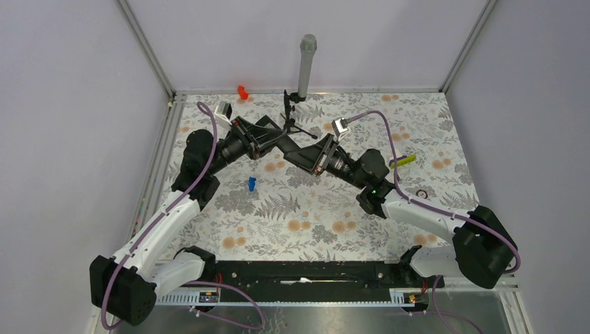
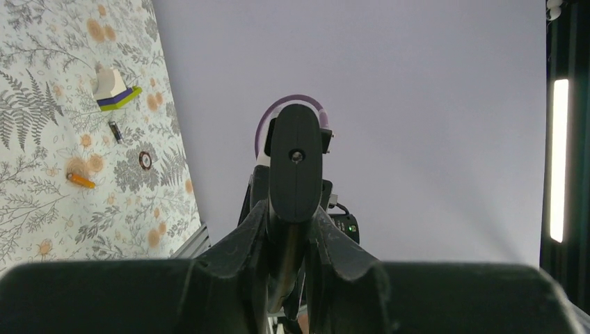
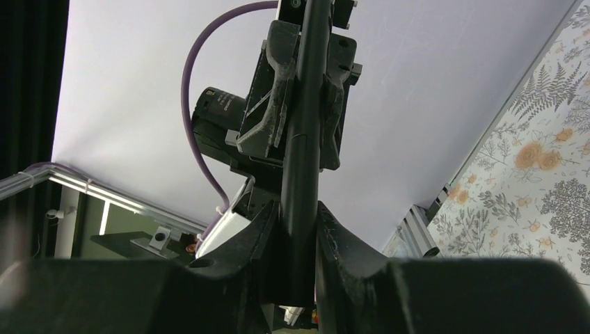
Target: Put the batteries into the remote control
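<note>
The remote control (image 1: 291, 147), a slim black bar, is held above the table between both arms. My left gripper (image 1: 275, 140) is shut on one end and my right gripper (image 1: 310, 157) on the other. In the left wrist view the remote (image 2: 296, 163) stands end-on between my gripper's (image 2: 292, 217) closed fingers. In the right wrist view it (image 3: 303, 139) runs from my gripper (image 3: 299, 214) up to the left gripper. One orange battery (image 2: 81, 181) lies on the floral table; it is hidden in the top view.
A yellow-green stick (image 1: 403, 159) and a small ring (image 1: 421, 193) lie right of the right arm. A blue piece (image 1: 251, 183) lies left of centre. A small red item (image 1: 242, 91) and a grey cylinder on a stand (image 1: 305, 66) are at the back.
</note>
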